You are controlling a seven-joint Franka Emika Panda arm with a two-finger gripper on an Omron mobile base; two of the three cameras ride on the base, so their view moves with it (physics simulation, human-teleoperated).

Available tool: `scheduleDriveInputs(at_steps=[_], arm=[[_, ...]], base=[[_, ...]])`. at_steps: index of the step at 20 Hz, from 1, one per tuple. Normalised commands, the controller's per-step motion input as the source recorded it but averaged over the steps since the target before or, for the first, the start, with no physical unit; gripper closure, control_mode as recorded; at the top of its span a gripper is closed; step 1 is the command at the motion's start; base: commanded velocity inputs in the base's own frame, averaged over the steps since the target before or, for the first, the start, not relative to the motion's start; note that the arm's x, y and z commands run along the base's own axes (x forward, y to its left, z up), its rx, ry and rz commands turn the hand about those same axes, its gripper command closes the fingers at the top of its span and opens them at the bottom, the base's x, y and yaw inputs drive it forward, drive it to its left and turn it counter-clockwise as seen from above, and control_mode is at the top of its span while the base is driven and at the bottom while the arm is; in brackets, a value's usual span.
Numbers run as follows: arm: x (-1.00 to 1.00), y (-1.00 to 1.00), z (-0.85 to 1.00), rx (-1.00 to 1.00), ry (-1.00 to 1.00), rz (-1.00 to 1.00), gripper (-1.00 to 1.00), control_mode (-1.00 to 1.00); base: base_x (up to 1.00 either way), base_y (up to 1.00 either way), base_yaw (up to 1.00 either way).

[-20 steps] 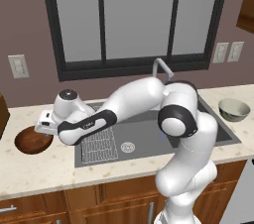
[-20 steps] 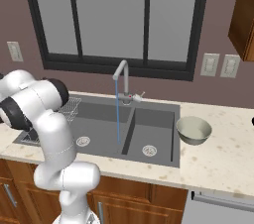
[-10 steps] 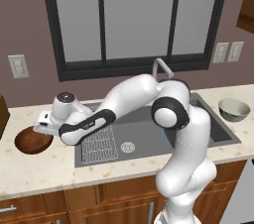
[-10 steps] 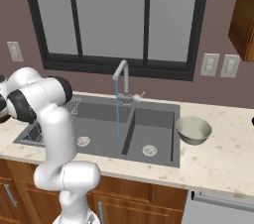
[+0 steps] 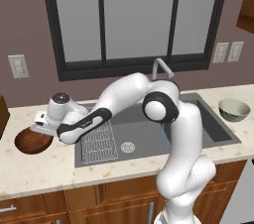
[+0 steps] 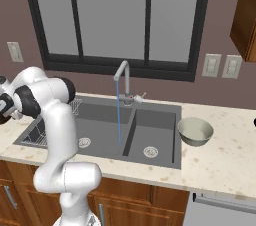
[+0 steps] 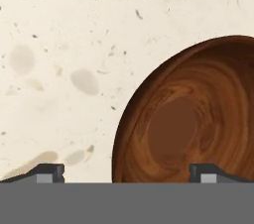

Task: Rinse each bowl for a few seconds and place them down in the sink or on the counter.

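Note:
The dark reddish-brown wooden bowl (image 5: 31, 141) sits on the beige counter (image 5: 44, 166) left of the sink (image 5: 149, 136). My gripper (image 5: 39, 130) hangs just above the bowl's right rim. In the hand view the gripper (image 7: 128, 173) is open and empty. One fingertip (image 7: 49, 172) is over bare counter, the other over the brown bowl (image 7: 188, 124), with the bowl's rim between them. The grey-green bowl (image 5: 234, 109) (image 6: 195, 131) stands on the counter right of the sink (image 6: 105, 130).
A thin stream of water (image 6: 118, 117) falls from the curved faucet (image 6: 122, 76) into the sink. A wire rack (image 5: 98, 141) lies in the left basin. A window and wall outlets stand behind the counter.
The arm's elbow has swung left towards the hand. The hand itself has hardly moved over the brown bowl. The jaws stay open.

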Motion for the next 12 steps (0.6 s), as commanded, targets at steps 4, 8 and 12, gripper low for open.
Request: scheduleDriveInputs(at_steps=[4,8,12], arm=[[0.18,0.18,-0.16,0.00,0.05,-0.04,-1.00,-1.00],[0.14,0.15,-0.20,0.00,0.05,-0.03,1.00,-1.00],[0.12,0.08,-0.21,0.00,0.05,-0.03,1.00,-1.00]], base=[[0.00,0.00,0.00],[0.00,0.00,0.00],[0.00,0.00,0.00]])
